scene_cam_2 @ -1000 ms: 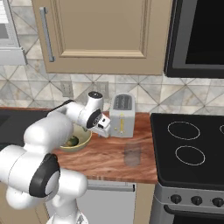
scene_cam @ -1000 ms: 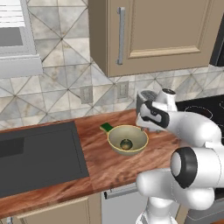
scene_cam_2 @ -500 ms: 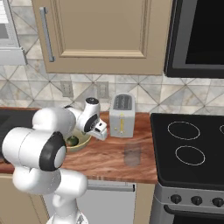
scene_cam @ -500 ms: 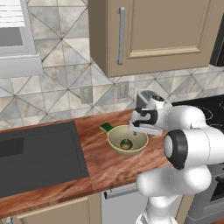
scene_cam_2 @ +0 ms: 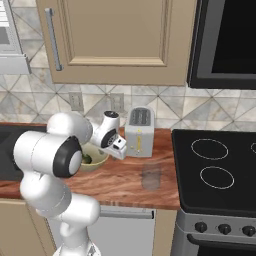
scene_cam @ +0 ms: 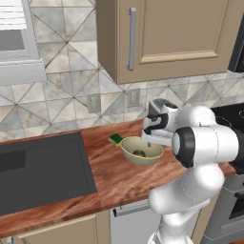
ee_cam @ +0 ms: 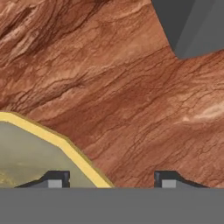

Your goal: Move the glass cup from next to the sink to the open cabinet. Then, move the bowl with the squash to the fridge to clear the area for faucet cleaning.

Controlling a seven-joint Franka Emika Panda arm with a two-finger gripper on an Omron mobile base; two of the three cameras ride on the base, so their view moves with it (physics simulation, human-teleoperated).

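Note:
The pale yellow-olive bowl [scene_cam: 141, 151] [scene_cam_2: 96, 160] sits on the wooden counter right of the black sink [scene_cam: 40, 171], with the dark green squash [scene_cam: 139, 153] [scene_cam_2: 86, 160] inside. My gripper [scene_cam: 151, 141] [scene_cam_2: 108, 152] [ee_cam: 111, 179] is down at the bowl's right side, open, its two fingertips straddling the thick yellow rim [ee_cam: 65, 146] without touching it. A clear grey glass cup [scene_cam_2: 151, 176] stands on the counter near the stove. The fridge, the faucet and the open cabinet are out of view.
A silver toaster [scene_cam_2: 139, 131] [ee_cam: 192, 26] stands just right of my hand against the wall. A small green object [scene_cam: 115, 139] lies behind the bowl. The black stove [scene_cam_2: 215, 165] is at the right. A shut tan wall cabinet [scene_cam: 176, 38] hangs overhead.
My hand has swung left and down from above the counter to the bowl's right rim. The jaws are still open. The bowl has tipped and shifted slightly.

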